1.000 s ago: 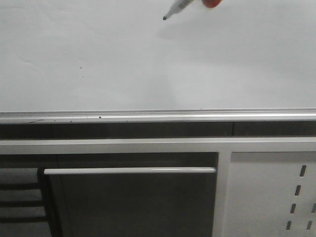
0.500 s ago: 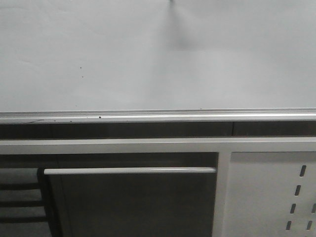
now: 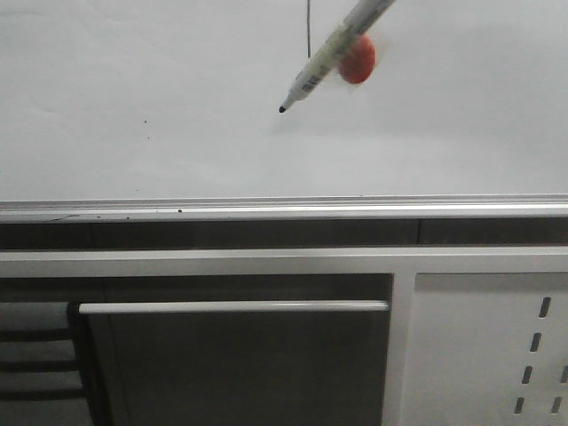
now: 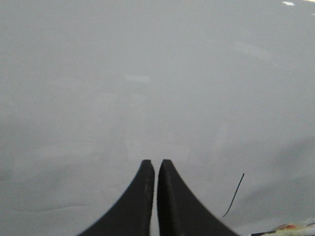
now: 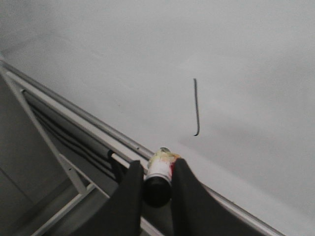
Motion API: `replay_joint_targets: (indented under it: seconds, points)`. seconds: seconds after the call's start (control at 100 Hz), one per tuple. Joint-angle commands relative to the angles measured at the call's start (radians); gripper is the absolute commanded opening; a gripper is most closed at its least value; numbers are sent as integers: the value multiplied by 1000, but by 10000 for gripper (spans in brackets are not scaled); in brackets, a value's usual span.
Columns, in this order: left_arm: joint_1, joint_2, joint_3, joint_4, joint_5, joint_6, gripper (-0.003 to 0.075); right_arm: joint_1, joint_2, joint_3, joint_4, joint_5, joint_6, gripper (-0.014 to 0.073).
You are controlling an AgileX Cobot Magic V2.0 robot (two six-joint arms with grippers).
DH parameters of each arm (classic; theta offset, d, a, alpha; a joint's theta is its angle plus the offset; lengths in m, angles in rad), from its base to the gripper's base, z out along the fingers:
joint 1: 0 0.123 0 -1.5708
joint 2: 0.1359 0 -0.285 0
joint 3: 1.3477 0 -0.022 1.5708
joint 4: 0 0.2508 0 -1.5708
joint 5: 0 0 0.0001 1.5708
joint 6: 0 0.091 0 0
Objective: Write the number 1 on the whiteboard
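The whiteboard (image 3: 133,89) fills the upper front view, with a silver rail (image 3: 266,210) along its bottom edge. The number 1 (image 3: 308,31) is a thin dark stroke running off the view's top edge. It also shows in the left wrist view (image 4: 234,194) and in the right wrist view (image 5: 196,105), where its hooked lower end shows. My right gripper (image 5: 157,164) is shut on a marker (image 5: 160,172). In the front view the marker (image 3: 324,62) slants down-left, its tip below and left of the stroke. My left gripper (image 4: 156,163) is shut and empty, facing the board (image 4: 147,73).
An orange-red blob (image 3: 357,59) sits just behind the marker. Below the board are a pale frame rail (image 3: 266,262), a dark panel with a silver handle bar (image 3: 232,307), and a white panel with slanted slots (image 3: 479,346). Metal frame bars (image 5: 64,162) show in the right wrist view.
The marker left the top of the front view, then came back down lower and left. A dark stroke now stands on the board where there was none a second ago.
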Motion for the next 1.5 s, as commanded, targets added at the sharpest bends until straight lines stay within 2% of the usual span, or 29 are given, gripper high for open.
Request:
replay_joint_targets:
  seconds: [0.0, 0.21, 0.3, 0.47, 0.55, 0.67, 0.87, 1.09, 1.16, 1.36, 1.49]
  points:
    - [2, -5, -28, 10, 39, -5, -20, -6, -58, -36, -3, 44, -9, -59]
    - [2, 43, -31, 15, 247, 2, 3, -34, -85, -40, 1, 212, -7, -59]
    - [2, 77, -38, 17, 355, 12, 92, -34, -85, -57, 18, 246, -6, -59]
    - [2, 139, -76, 9, 486, 57, 347, -34, -61, -144, 27, 287, 1, -59]
    - [2, 161, -91, -3, 533, 101, 392, -34, -31, -194, 27, 340, 2, -59]
    - [-18, 178, -105, -13, 581, 185, 387, -34, 34, -272, 27, 438, 2, -59]
    - [-99, 203, -105, -9, 572, 287, 387, -34, 117, -378, 30, 546, 2, -59]
    - [-121, 233, -105, -9, 528, 293, 372, -34, 159, -442, 36, 645, 2, -59]
    - [-121, 235, -105, -9, 522, 293, 329, -34, 159, -444, 36, 647, 2, -59]
    - [-121, 235, -105, 21, 522, 293, 96, -34, 159, -447, 36, 661, 2, -60]
    - [-121, 235, -105, 22, 524, 293, -20, -34, 159, -447, 36, 664, 2, -60]
